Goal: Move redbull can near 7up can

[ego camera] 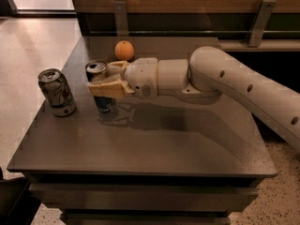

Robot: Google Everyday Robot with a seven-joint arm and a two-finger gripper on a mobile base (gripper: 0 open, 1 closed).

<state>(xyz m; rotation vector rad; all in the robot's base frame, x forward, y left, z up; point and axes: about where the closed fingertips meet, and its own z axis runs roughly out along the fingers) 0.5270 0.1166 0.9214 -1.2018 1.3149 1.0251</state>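
Two cans stand on the left part of a dark grey table (164,144), and the gripper (101,78) is at the taller one. This is the redbull can (102,102), slim and upright, with a shiny round top and blue panels on its lower body. It sits between the two tan fingers (107,89) of the gripper: one finger lies across the front of the can at about mid height, the other goes behind it near the rim. The fingers are clenched on the can, so the gripper is grasping it. The bottom of the can is at the table surface, but I cannot tell if it really touches. The 7up can (56,92) is to the left of it, near but apart, close to the left edge of the table. It is shorter and wider, whitish-silver, a little dented, and it leans slightly. A round orange (124,49) lies behind the gripper, further back on the table. The white arm (243,88) comes from the right side, smooth and rounded, with small dark holes along its sleeve. The table top is flat and matte with a soft shadow under the arm. The floor (28,41) at the left is pale and glossy.
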